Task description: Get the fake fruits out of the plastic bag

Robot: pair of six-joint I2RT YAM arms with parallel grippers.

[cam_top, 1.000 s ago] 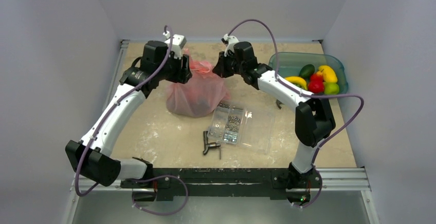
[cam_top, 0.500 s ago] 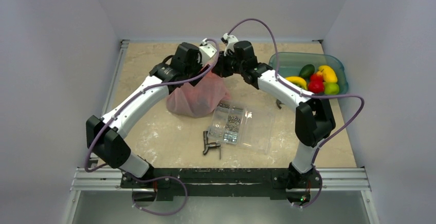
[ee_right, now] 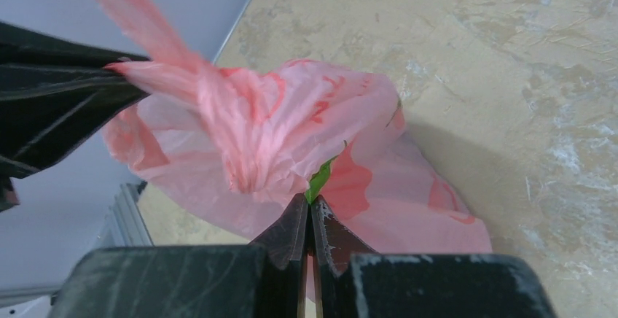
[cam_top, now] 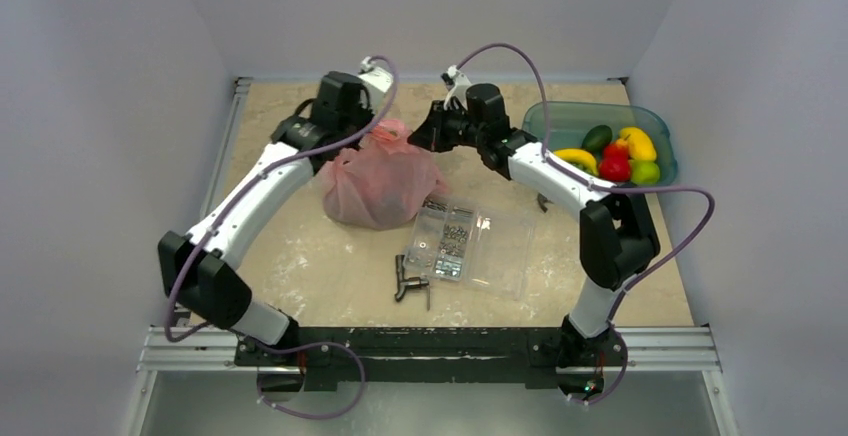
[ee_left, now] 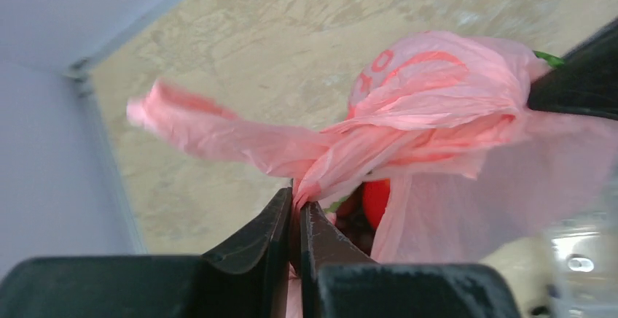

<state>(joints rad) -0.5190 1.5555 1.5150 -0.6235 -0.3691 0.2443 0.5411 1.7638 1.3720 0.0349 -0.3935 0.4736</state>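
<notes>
A beige, marbled tabletop (cam_top: 300, 266), mottled with white scuffs, is enclosed at the back and on both sides by plain pale grey-lavender walls (cam_top: 430, 6), is edged along its near side by an aluminium rail (cam_top: 670, 348), and is lit evenly, so that only soft shadows are cast.

red print on plastic bag (ee_left: 384, 61), crumpled, letters not readable; no other text legible.

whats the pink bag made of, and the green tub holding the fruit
Pink bag: thin plastic film by the look, translucent, slightly glossy, finely crinkled where it bunches. Green tub: probably rigid plastic, with a see-through teal tint and smooth walls that hold their shape.
</notes>
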